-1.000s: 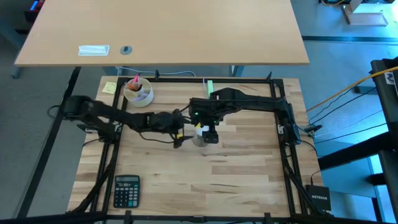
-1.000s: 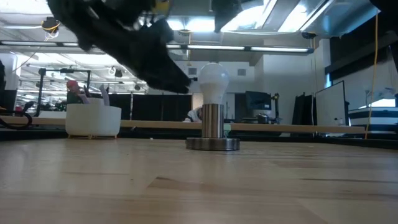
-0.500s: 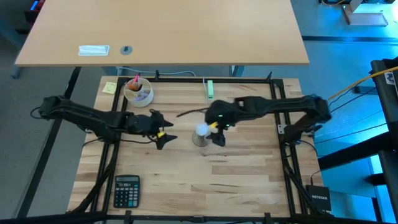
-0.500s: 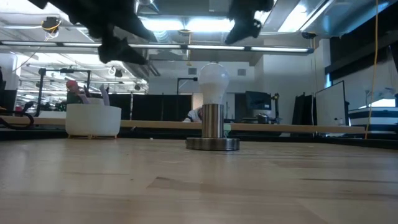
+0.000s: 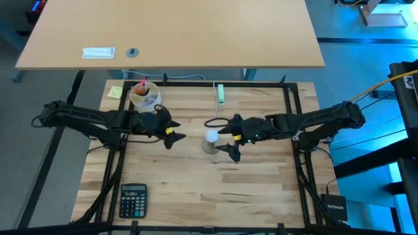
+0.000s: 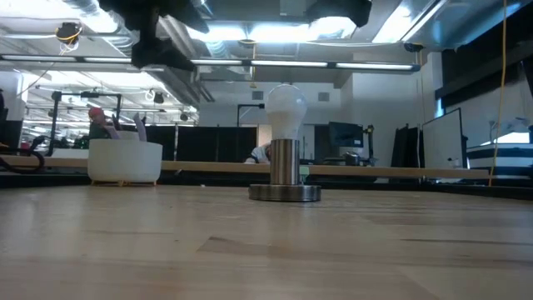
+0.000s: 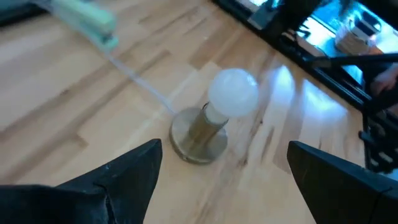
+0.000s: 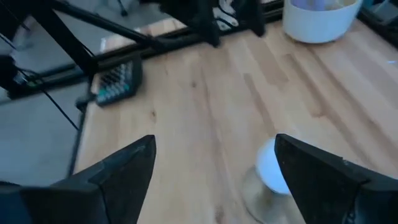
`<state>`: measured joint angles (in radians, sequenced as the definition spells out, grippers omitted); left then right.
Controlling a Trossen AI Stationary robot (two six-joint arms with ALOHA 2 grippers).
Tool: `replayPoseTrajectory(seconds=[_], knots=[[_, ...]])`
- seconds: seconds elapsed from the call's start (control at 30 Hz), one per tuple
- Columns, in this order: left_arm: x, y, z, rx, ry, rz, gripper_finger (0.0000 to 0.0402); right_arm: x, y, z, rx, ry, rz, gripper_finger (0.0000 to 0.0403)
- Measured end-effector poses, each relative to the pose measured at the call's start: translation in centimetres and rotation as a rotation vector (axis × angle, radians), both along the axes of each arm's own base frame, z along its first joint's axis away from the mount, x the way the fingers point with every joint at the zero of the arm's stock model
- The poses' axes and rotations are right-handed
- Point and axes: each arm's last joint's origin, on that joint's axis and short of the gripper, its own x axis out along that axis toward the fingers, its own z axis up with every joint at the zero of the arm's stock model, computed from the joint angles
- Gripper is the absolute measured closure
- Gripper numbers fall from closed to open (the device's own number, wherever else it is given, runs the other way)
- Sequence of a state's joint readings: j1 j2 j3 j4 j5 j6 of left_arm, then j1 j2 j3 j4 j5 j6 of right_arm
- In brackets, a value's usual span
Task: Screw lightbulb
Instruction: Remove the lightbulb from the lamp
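The white lightbulb (image 5: 211,136) stands upright with its base in the round grey metal socket (image 6: 285,163) near the table's middle; it also shows in both wrist views (image 7: 233,93) (image 8: 273,167). My left gripper (image 5: 175,135) hovers open to the bulb's left, well off it, and is raised (image 6: 166,46). My right gripper (image 5: 228,141) hovers open just to the bulb's right and above it, slanting down. Neither gripper touches anything.
A thin cord runs from the socket past a pale green block (image 5: 221,93) to the far edge. A white bowl (image 5: 144,96) and a yellow note (image 5: 115,91) sit far left, a calculator (image 5: 133,199) near left. Bare wood lies in front of the socket.
My left gripper has drawn back from beside the bulb toward the table's left edge, rising and rolling. My right gripper has shifted only a little near the bulb, tipping from pointing down to a slant. The bulb has stayed upright in the socket.
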<state>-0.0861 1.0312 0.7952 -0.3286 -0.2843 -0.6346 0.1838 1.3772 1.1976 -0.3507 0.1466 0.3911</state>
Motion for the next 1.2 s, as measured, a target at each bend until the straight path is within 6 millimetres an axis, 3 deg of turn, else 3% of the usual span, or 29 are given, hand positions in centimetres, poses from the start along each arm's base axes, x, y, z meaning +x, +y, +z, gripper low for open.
replayPoseTrajectory(seconds=[0.17, 0.33, 0.57, 0.7, 0.83, 0.97, 1.2], knots=[[-0.5, 1.5, -0.8, -0.07, 0.106, -0.049, 0.0066, 0.6, -0.2, 0.3, 0.114, -0.052, -0.029, 0.0072], [-1.1, 2.5, -1.6, 0.049, 0.235, -0.133, 0.0066, 1.0, -0.7, 0.4, 0.103, -0.056, -0.123, 0.0072], [-0.5, 4.1, -1.1, 0.157, 0.12, -0.298, 0.0066, 2.8, -1.6, -0.5, 0.153, -0.007, -0.273, 0.0072], [-0.2, 5.1, -2.8, 0.199, 0.036, -0.339, 0.0066, 3.5, -2.7, 0.4, 0.361, 0.028, -0.444, 0.0072], [0.1, 5.5, -5.5, 0.143, -0.009, -0.42, 0.0066, 4.2, -4.3, 2.4, 0.402, 0.142, -0.563, 0.0072], [0.6, 5.6, -7.2, 0.194, 0.002, -0.461, 0.0066, 4.7, -5.7, 4.1, 0.382, 0.328, -0.611, 0.0072], [2.9, 5.4, -8.0, 0.297, -0.096, -0.509, 0.0066, 7.4, -7.4, 4.0, 0.451, 0.569, -0.608, 0.0072]])
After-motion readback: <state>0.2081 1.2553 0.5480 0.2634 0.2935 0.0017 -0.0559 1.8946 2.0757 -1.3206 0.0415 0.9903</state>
